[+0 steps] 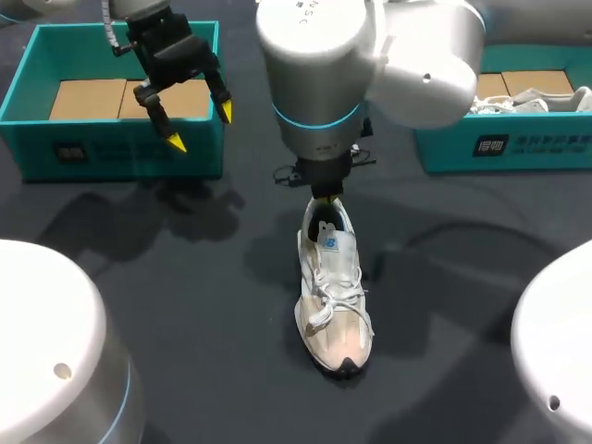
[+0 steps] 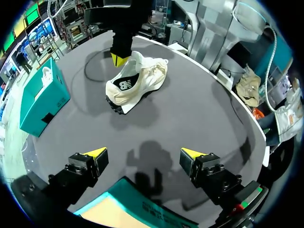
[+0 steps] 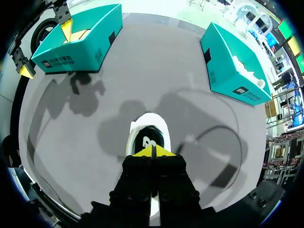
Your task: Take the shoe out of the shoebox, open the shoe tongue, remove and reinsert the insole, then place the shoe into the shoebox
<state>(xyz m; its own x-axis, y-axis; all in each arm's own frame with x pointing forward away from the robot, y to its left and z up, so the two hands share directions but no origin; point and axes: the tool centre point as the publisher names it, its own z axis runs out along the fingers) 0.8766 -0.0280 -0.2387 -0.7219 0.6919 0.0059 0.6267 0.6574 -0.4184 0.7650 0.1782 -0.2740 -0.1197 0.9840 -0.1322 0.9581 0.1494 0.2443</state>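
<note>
While the sneaker [image 1: 333,296] is stood on the table [image 1: 185,277] with its heel at the closed right gripper [image 1: 324,196], toe pointing away, the open left gripper [image 1: 201,128] is noted well apart over the left shoebox [image 1: 111,159].

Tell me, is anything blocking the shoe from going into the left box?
Nothing on the table lies between the shoe and the left shoebox. But the left gripper hangs open over its front wall and may get in the way.
</note>
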